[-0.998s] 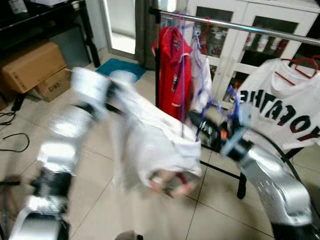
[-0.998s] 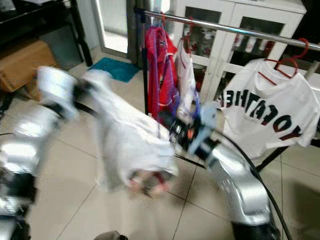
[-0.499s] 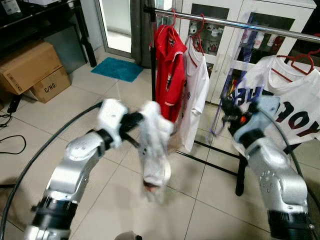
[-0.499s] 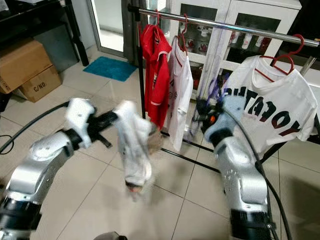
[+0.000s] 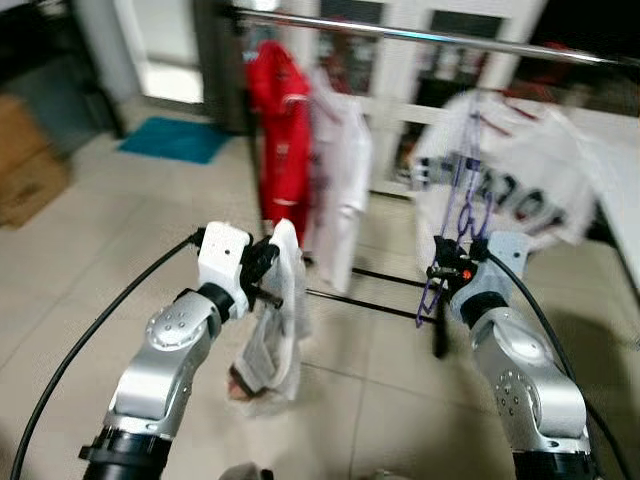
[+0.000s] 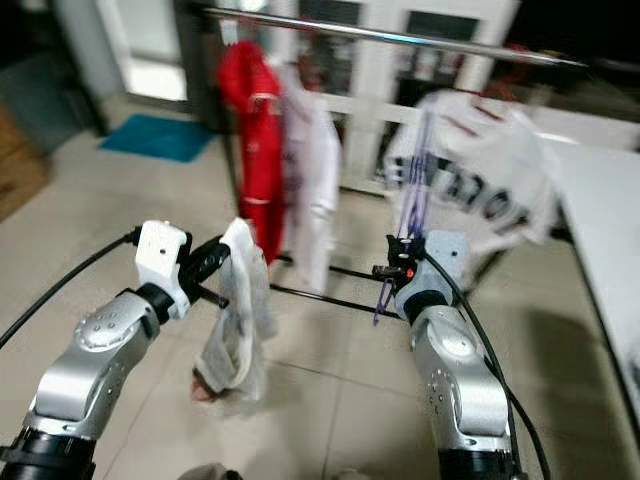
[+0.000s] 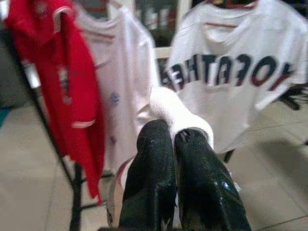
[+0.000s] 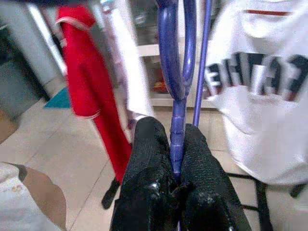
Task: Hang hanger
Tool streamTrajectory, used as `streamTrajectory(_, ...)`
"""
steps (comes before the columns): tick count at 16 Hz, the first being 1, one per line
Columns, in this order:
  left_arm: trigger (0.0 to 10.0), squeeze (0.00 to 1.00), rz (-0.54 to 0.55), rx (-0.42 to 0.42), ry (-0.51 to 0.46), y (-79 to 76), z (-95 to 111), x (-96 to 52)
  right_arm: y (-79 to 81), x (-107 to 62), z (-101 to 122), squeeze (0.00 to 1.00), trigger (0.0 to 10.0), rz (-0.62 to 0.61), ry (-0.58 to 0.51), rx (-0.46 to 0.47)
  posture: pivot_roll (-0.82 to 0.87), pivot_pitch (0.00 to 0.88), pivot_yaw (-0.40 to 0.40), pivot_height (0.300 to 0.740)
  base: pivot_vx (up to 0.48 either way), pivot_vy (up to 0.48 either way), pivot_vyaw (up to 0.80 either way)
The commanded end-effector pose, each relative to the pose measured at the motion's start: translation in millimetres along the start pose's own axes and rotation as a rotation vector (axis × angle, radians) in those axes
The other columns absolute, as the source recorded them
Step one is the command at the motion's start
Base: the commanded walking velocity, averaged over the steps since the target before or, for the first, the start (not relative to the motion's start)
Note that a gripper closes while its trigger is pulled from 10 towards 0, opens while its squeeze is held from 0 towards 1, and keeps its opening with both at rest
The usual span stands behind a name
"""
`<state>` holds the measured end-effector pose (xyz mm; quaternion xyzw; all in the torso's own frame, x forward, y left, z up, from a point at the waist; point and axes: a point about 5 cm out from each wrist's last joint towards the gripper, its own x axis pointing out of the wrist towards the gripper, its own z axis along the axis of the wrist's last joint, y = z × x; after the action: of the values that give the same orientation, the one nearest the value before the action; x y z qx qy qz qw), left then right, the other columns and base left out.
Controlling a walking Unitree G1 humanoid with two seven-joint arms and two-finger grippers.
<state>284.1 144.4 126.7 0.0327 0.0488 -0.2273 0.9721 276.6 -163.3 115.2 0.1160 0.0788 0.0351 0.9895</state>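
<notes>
My left gripper (image 5: 268,272) is shut on a crumpled white garment (image 5: 275,325) that hangs limp below it, in front of the clothes rack. In the left wrist view the black fingers (image 7: 154,144) pinch a fold of the white cloth (image 7: 179,113). My right gripper (image 5: 445,272) is shut on the lower part of a purple hanger (image 5: 465,195), which stands upright with its hook below the steel rail (image 5: 420,35). In the right wrist view the hanger's stem (image 8: 177,72) runs between the closed pads.
On the rail hang a red shirt (image 5: 280,140), a white shirt (image 5: 340,170) with small blue prints and a white shirt with dark lettering (image 5: 525,170). A white glass-door cabinet (image 5: 400,70) stands behind. A teal mat (image 5: 175,140) and a cardboard box (image 5: 25,165) lie at the left.
The head camera has shifted and blurred. The white garment, spread wide a second ago, now hangs narrow from my left gripper. My right gripper still holds the purple hanger, now closer in.
</notes>
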Motion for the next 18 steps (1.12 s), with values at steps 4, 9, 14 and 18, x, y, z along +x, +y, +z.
streamTrajectory(4,10.0,0.00,0.029,0.028,-0.036,6.4,13.5,1.1,-5.3,0.7,10.9,0.00,10.0,-0.042,-0.037,-0.010,-0.04,0.003,-0.016,0.740,0.000,0.000,-0.80)
streamTrajectory(9,10.0,0.00,0.025,0.036,-0.048,1.7,17.8,3.1,-3.1,6.3,17.9,0.00,10.0,-0.095,-0.114,0.013,-0.03,0.006,-0.026,0.740,0.000,0.000,-0.80)
streamTrajectory(14,10.0,0.00,0.019,0.041,-0.050,1.9,19.2,3.7,3.2,5.9,18.6,0.00,10.0,-0.095,-0.157,0.010,-0.04,0.004,-0.014,0.740,0.000,0.000,-0.80)
streamTrajectory(18,10.0,0.00,0.006,0.038,-0.056,-1.4,20.3,7.3,4.8,4.3,24.1,0.00,10.0,-0.114,-0.217,0.097,-0.05,0.002,-0.011,0.740,0.000,0.000,-0.80)
